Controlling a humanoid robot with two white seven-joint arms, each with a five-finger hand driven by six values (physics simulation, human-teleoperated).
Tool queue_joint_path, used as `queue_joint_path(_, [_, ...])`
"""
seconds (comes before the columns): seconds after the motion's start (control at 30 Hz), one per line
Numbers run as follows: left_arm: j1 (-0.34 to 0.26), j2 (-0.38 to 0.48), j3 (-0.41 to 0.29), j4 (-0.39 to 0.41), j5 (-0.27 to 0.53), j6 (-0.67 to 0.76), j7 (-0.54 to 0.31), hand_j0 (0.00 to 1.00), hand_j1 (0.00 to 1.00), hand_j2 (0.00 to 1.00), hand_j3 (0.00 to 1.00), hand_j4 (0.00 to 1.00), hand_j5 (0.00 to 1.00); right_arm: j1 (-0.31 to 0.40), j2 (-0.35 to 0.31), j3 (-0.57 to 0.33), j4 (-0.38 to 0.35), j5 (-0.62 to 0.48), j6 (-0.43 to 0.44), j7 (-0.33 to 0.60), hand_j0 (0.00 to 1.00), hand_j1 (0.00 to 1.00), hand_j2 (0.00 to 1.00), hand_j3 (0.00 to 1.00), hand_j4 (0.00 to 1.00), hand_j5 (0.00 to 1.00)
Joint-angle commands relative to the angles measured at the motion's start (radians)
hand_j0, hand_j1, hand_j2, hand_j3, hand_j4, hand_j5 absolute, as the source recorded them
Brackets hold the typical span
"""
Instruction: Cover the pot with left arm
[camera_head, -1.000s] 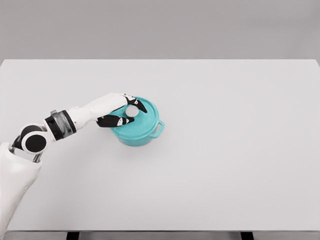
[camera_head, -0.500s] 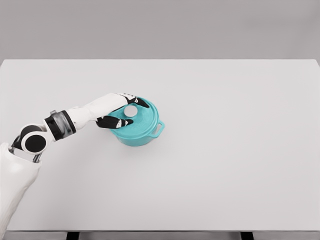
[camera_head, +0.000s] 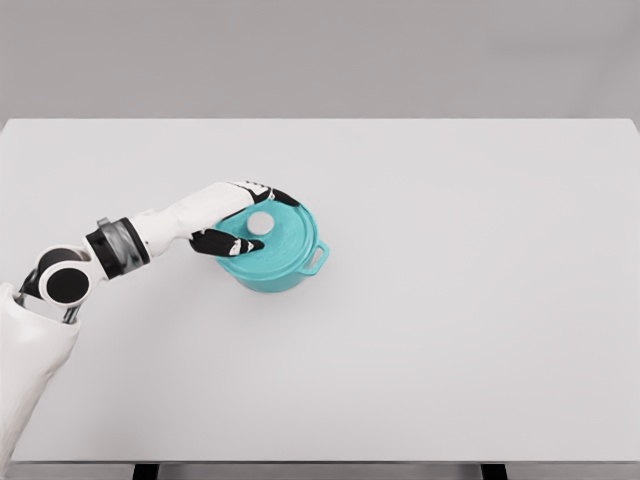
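The left robot hand (camera_head: 243, 217) reaches in from the lower left of the head view, its white forearm stretched across the table (camera_head: 450, 330) toward a teal pot (camera_head: 275, 262). Its black-tipped fingers (camera_head: 281, 196) are spread apart on either side of the small white knob (camera_head: 259, 222) on the teal lid (camera_head: 280, 235): the upper fingers arch over the lid's far edge, while the thumb lies across the near left part of the lid, just beside the knob. The digits are parted with the knob in the gap between them; whether they touch it cannot be told, and the hand does not appear to clamp anything. The lid sits on top of the pot, seated level and closing its mouth. The pot stands upright on the pale table, left of centre, with one loop handle (camera_head: 317, 258) jutting out on its right side toward the open tabletop. A grey band and black joint ring mark the wrist (camera_head: 112, 246) of the arm, which bends back to a round black-and-white elbow at the picture's left edge. A plain grey wall lies behind the table.
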Motion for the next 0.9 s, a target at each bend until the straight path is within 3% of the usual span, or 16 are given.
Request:
queue_joint_path(0.0, [0.002, 0.0, 0.002, -0.001, 0.007, 0.001, 0.0, 0.82, 0.82, 0.82, 0.82, 0.82, 0.82, 0.0, 0.0, 0.0, -0.001, 0.0, 0.0, 0.0, 1.0, 1.0, 1.0, 1.0, 1.0, 1.0])
queue_joint_path(0.87, [0.0, 0.004, 0.023, -0.038, 0.011, 0.001, 0.0, 0.84, 0.84, 0.84, 0.84, 0.84, 0.84, 0.0, 0.0, 0.0, -0.001, 0.0, 0.0, 0.0, 1.0, 1.0, 1.0, 1.0, 1.0, 1.0])
